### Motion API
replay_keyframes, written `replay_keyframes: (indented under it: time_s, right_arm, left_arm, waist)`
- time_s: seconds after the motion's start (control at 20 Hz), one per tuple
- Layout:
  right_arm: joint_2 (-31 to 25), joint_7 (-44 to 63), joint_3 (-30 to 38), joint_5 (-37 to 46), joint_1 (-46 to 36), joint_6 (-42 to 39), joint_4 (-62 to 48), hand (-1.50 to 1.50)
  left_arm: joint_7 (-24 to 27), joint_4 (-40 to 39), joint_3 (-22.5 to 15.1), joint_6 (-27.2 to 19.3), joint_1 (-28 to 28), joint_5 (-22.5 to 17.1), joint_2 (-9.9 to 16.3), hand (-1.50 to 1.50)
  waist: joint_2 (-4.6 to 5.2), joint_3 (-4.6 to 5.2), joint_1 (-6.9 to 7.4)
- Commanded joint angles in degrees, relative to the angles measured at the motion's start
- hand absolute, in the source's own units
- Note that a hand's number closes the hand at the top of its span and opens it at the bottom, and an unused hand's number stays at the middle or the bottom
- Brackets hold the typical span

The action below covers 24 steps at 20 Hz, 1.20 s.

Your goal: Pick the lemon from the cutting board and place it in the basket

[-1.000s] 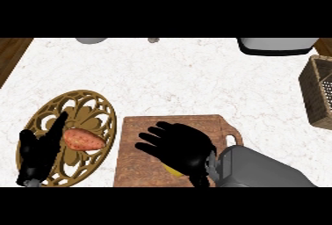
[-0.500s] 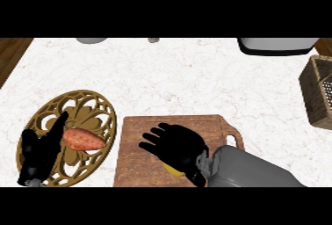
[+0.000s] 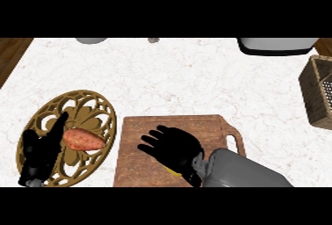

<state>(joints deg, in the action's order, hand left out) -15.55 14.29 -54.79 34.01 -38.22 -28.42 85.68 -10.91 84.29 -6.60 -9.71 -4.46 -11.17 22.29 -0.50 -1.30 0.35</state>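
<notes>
Head view, right robot hand [image 3: 172, 147]: entered from the lower edge on a grey forearm [image 3: 240, 169] and placed over the wooden cutting board [image 3: 194, 125], black fingers spread toward the upper left and bent downward. A sliver of yellow, taken to be the lemon [image 3: 170, 169], is seen beneath the palm at the hand's lower edge; most of the fruit is hidden, so whether it is enclosed by the fingers or merely covered cannot be told. The lemon is thus recorded as lying on the cutting board, under the right robot hand.

Cutting board: brown, rectangular, with a handle slot [image 3: 231, 141] on its right side; laid flat on the table [image 3: 182, 79] near the lower middle of the view.

Left robot hand [image 3: 40, 154]: shown at the lower left, fingers straight and pointed up, nothing held; it is overlapped with the left part of a round golden openwork plate [image 3: 91, 103].

Plate: set just beside the cutting board's left edge. An orange-red oblong vegetable [image 3: 82, 139], resembling a sweet potato, is carried at its centre, just beside the left fingers.

Basket [image 3: 319, 92]: woven, brown, cut off by the right edge of the view, well apart from the cutting board.

Table: white marbled surface. A grey-white vessel [image 3: 276, 45] is cut off at the upper right, and a pale round object [image 3: 92, 40] at the upper left.
</notes>
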Motion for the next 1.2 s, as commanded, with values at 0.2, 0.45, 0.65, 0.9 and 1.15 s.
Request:
replay_keyframes:
  time_s: [0.2, 0.45, 0.65, 0.9, 1.15]
  right_arm:
    - [-1.53, -7.94, -1.87, 5.86, -0.88, 3.90, -1.92, 1.50]
    - [-0.51, -12.12, -2.53, 10.72, -2.05, 9.38, -7.76, 1.50]
    - [-2.13, -11.00, -2.62, 11.35, 0.19, 7.37, -3.18, 1.50]
    - [-4.73, 12.55, 14.78, 7.64, 6.42, 8.99, -7.35, 1.50]
    - [-4.05, 28.71, 22.22, 8.56, 8.69, 11.50, 2.04, 1.50]
  left_arm:
    - [-1.20, -4.73, -2.65, 2.60, -2.90, -0.71, -3.43, 0.00]
    - [-3.29, -3.85, -2.30, 2.09, -1.57, -0.45, -4.07, 0.00]
    - [-3.25, -1.71, -2.05, 2.73, -4.38, -0.26, -3.71, 0.00]
    - [-2.97, -1.49, 1.45, 1.88, -6.24, -1.38, -2.32, 0.00]
    - [-3.44, 0.69, 1.56, 2.50, -9.41, -1.83, -2.26, 0.00]
  waist:
    - [0.72, 1.31, -0.07]
    - [0.94, 1.28, 0.30]
    - [0.48, 1.30, -0.19]
    - [-0.35, 1.44, -5.67]
    - [-1.07, 1.47, -5.82]
